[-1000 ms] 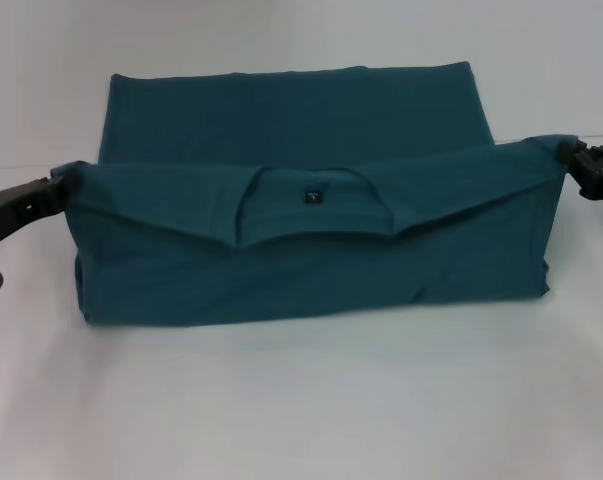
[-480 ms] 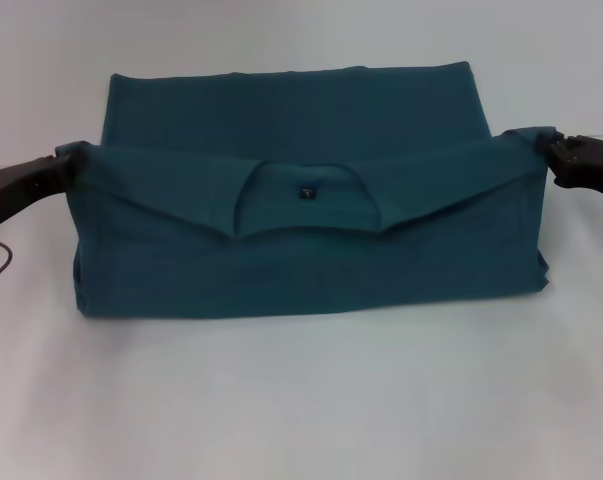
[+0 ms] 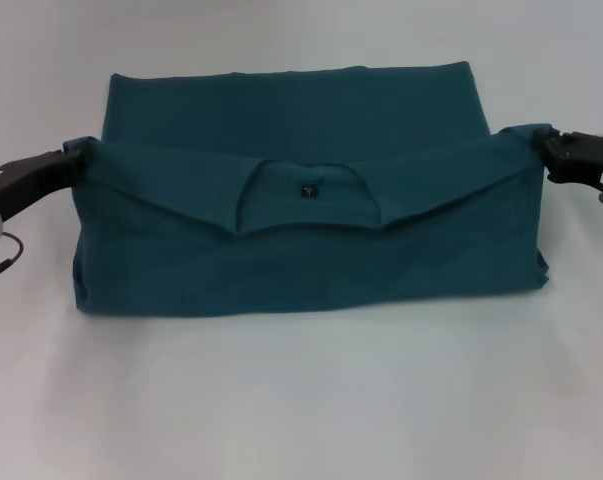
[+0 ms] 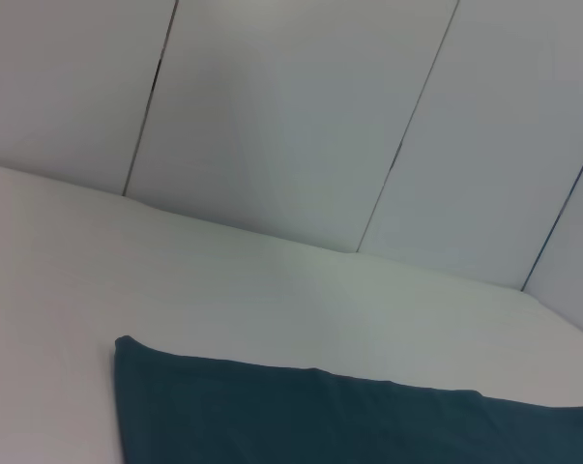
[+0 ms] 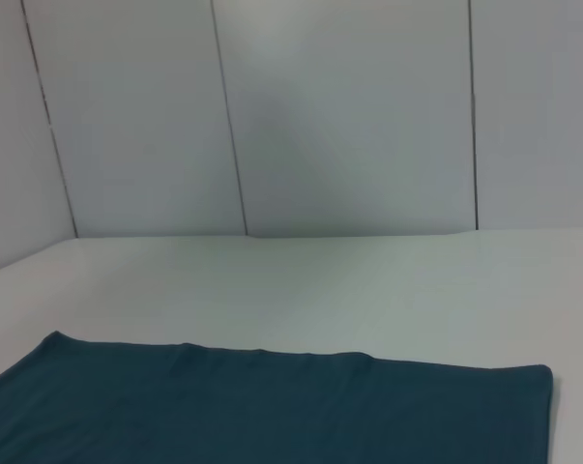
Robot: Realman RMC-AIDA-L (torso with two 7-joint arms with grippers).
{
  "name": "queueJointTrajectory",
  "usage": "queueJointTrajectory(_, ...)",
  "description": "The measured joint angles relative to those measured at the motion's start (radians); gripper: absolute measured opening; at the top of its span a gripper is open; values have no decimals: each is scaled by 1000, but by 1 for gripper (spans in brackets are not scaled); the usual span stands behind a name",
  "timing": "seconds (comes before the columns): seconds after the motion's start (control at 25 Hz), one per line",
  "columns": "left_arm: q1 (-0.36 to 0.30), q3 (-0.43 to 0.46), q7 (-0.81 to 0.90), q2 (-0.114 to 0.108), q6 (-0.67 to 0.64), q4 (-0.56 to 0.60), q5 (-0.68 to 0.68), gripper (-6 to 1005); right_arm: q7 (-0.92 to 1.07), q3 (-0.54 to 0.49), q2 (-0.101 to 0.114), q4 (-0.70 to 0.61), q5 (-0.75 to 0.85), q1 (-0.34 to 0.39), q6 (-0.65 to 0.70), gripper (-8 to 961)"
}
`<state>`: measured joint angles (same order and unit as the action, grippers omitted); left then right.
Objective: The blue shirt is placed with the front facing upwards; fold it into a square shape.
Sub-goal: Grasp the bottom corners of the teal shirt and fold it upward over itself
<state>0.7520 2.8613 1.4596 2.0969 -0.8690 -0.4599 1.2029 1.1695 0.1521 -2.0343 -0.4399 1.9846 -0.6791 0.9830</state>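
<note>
On the white table [image 3: 301, 400]: the blue shirt [image 3: 311, 255], spread across the middle, its near layer raised and doubled toward the far hem to shorten it into a wide rectangle. Left gripper [image 3: 69, 166] and right gripper [image 3: 547, 152]: each pinches one top corner, keeping the fold taut. Neck label [image 3: 308, 192]: centred, facing up.

Bare table [image 3: 301, 400] — open near side

You get soft, even light from overhead, with no glare on the white table [image 3: 301, 400]. A faint shadow lies under the near edge of the blue shirt [image 3: 311, 250]. The head view looks slightly hazy; both wrist views are soft, their wall panels [image 5: 339, 116] dimly grey.
</note>
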Motion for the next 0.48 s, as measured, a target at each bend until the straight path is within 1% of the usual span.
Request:
queueJointTrajectory(0.2,12,-2,-6,0,20,2,10,37,-19,1,3,6,-22,-9,-13,41)
queueJointTrajectory(0.36,23,-3,-9,0,46,11,18,37,-21,1,16,20,-26,-18,-26,41)
queueJointTrajectory(0.48,31,-4,-18,0,74,20,21,38,-22,1,20,26,-30,-28,-51,41)
